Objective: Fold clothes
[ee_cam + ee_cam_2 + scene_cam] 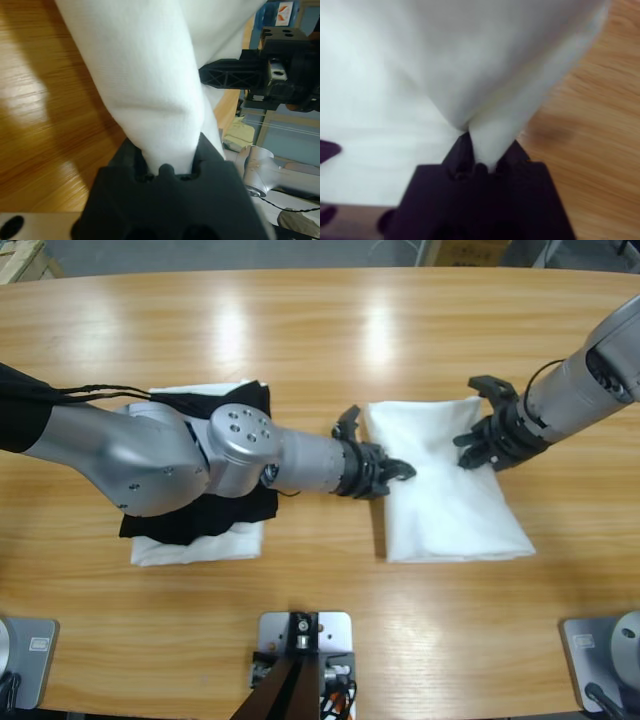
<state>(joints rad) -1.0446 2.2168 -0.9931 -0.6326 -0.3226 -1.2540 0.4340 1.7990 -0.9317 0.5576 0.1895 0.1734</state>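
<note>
Pinching the white T-shirt (pixel 450 490), left hand (pixel 385 472) is clamped; right hand (pixel 480 445) is opening.

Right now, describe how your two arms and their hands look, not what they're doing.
Both arms are silver-grey metal tubes with rounded joints. The left arm has a bulky elbow, a round cap with small dark holes, and thin black cables trailing off its upper end. The right arm shows a dark band at its wrist. The left hand and right hand are black, with ribbed, angular two-piece jaws.

Bright overhead glare streaks the table (pixel 300 330); right wrist view blurred close up
</note>
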